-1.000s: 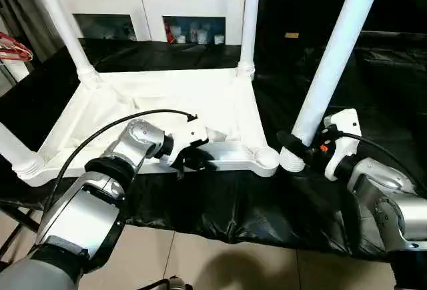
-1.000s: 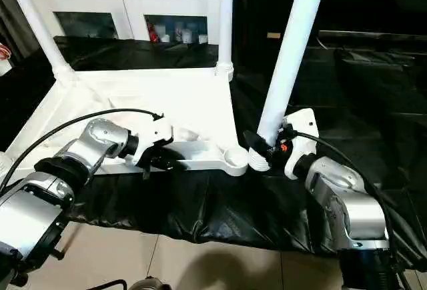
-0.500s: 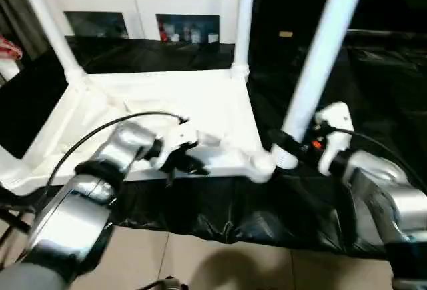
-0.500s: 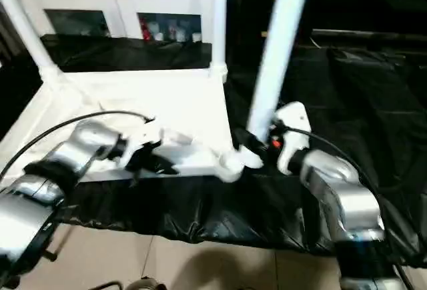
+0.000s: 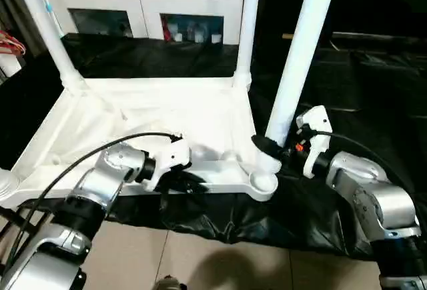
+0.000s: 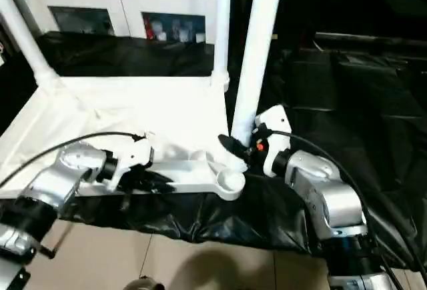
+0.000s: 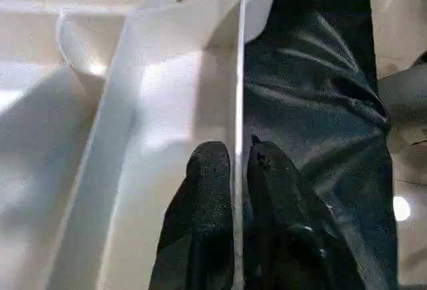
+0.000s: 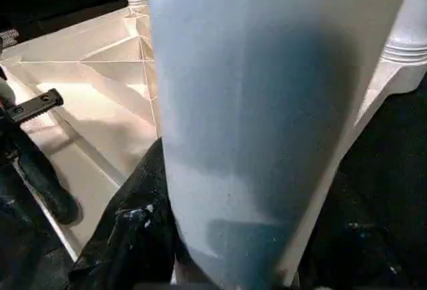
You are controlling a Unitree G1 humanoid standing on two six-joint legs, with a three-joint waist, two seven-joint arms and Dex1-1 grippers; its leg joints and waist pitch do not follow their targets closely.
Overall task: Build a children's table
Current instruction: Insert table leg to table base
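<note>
The children's table top (image 5: 167,113) lies upside down on a black sheet. Two white legs (image 5: 47,30) stand upright in its far corners, and a third shows at the near left edge. My left gripper (image 5: 187,185) is shut on the thin near rim (image 7: 238,103), with one black finger (image 7: 210,190) on each side of it. My right gripper (image 5: 267,149) is shut on the lower end of the fourth leg (image 5: 298,57). That leg tilts slightly, and its base sits just above the near-right corner socket (image 5: 261,185).
A white cabinet (image 5: 147,3) with glass doors stands behind the table. The black sheet (image 5: 373,83) stretches to the right and drapes over the front edge above a tiled floor (image 5: 200,257). A black cable (image 5: 80,163) loops over my left forearm.
The camera has shifted. My right gripper has carried the leg's base from beside the near-right corner to over its socket, and the leg stands more upright. My left gripper stays on the rim.
</note>
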